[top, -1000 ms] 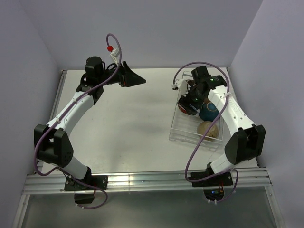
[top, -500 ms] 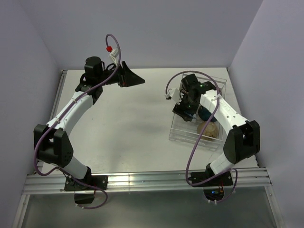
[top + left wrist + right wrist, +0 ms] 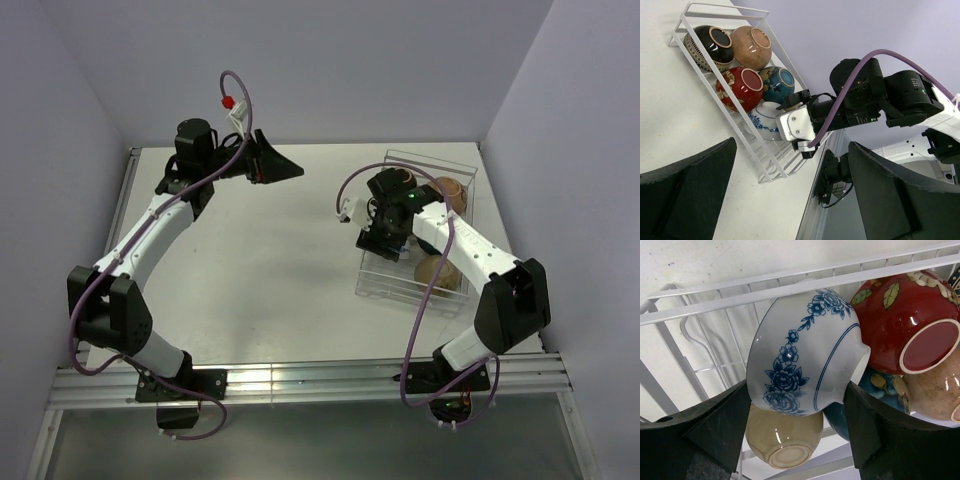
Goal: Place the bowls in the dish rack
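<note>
Gripping the white bowl [image 3: 800, 355] from both sides, my right gripper [image 3: 797, 415] is clamped on it inside the rack [image 3: 740, 282]. The bowl is tipped on its side, just beside the red bowl [image 3: 900, 315] and a tan bowl [image 3: 782, 440]. My left gripper [image 3: 792, 197] hangs spread wide and empty, well apart over the table [image 3: 260, 260].

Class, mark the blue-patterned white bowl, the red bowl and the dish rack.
blue-patterned white bowl [image 3: 800, 350], right wrist view, outer wall
red bowl [image 3: 890, 325], right wrist view, outer wall
dish rack [image 3: 377, 280], top external view, bare near-left corner
</note>
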{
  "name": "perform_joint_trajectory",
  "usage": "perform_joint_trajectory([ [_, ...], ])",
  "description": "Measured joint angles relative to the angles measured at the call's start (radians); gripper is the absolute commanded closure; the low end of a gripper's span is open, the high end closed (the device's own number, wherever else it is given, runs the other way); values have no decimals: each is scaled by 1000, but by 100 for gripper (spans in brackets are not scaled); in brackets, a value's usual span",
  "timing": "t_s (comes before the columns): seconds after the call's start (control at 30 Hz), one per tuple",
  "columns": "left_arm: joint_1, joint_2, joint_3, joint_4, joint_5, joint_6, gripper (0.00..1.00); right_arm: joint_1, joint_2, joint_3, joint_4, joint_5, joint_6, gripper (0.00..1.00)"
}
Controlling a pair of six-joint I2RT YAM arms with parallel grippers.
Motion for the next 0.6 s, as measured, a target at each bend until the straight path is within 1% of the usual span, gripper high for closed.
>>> perform_joint_trajectory([
  [0.03, 0, -3, 0, 0, 0, 1, 1, 3, -1, -1, 1, 3, 0, 58],
  [0.1, 0, -8, 0, 0, 0, 4, 0, 6, -4, -8, 6, 8, 0, 57],
  [0.17, 0, -13, 0, 0, 0, 6, 1, 12, -12, -18, 14, 13, -3, 63],
  [0.27, 0, -14, 0, -1, -1, 8, 0, 20, -26, -40, 34, 23, -11, 77],
  [0.33, 0, -14, 0, -3, -4, 8, 0, 24, -38, -56, 46, 29, -15, 79],
  [0.4, 1, -14, 0, -6, -6, 11, 0, 26, -48, -71, 59, 32, -20, 78],
  [0.47, 2, -14, 0, -10, -7, 16, 0, 28, -62, -89, 73, 35, -28, 74],
  [0.6, 3, -14, 0, -23, -7, 26, 1, 31, -97, -134, 107, 43, -51, 69],
])
